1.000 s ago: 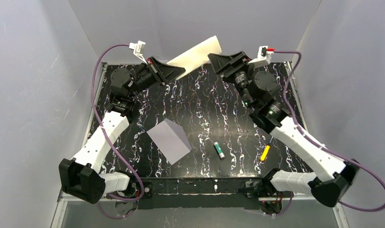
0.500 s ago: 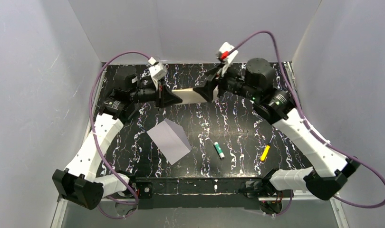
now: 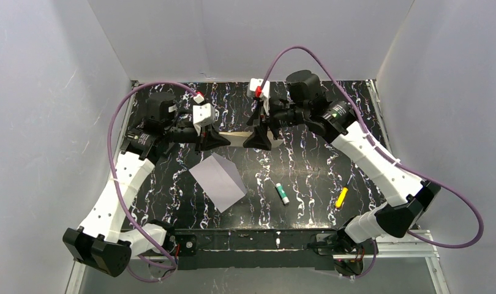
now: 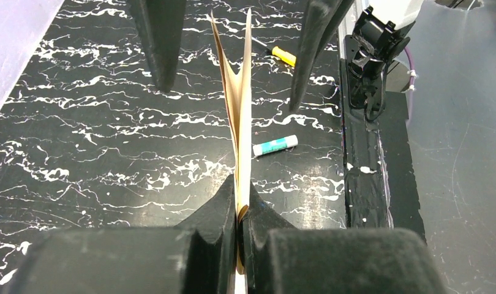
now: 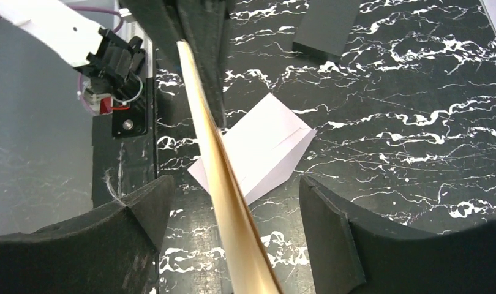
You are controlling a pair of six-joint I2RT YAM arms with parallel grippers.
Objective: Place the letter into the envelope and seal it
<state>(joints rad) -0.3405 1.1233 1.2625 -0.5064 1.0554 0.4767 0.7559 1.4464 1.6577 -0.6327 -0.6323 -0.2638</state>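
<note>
Left gripper (image 4: 239,197) clamped tight on the envelope (image 4: 238,104): tan, folded, held edge-on, layers splaying at the far end. Right gripper (image 5: 233,187) spread wide, fingers either side of that envelope, not touching it. Below and apart, the letter (image 3: 218,182), pale lavender, folded, on the black marbled table (image 3: 307,171). Glue stick (image 4: 275,145) near, label too small to read

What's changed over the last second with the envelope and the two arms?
Both arms swung down and nearer, bringing the envelope from high at the far edge to low over the table, now edge-on. The left gripper stays shut on it; the right gripper now stands open, fingers clear either side of the envelope. The letter, glue stick and small yellow tool have not moved.
</note>
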